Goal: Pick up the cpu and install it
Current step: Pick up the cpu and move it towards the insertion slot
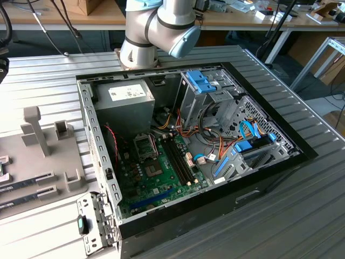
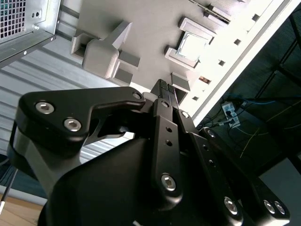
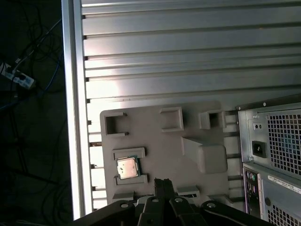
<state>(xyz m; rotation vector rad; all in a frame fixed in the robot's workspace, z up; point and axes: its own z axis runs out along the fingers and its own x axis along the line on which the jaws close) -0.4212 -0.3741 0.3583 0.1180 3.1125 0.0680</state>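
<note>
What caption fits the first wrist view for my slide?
The shut claw hangs over the grey tray, near the cpu sitting in its slot.

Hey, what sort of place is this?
Probably a robotics lab or workshop: a robot arm stands by an open computer case on a slatted metal table, with cluttered workbenches beyond.

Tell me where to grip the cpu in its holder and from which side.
Grip the cpu by its two free edges, the ones not flanked by the grey holder's raised lips. Come straight down from above: it lies flat, metal lid up, so probably only those thin edges offer a hold.
</note>
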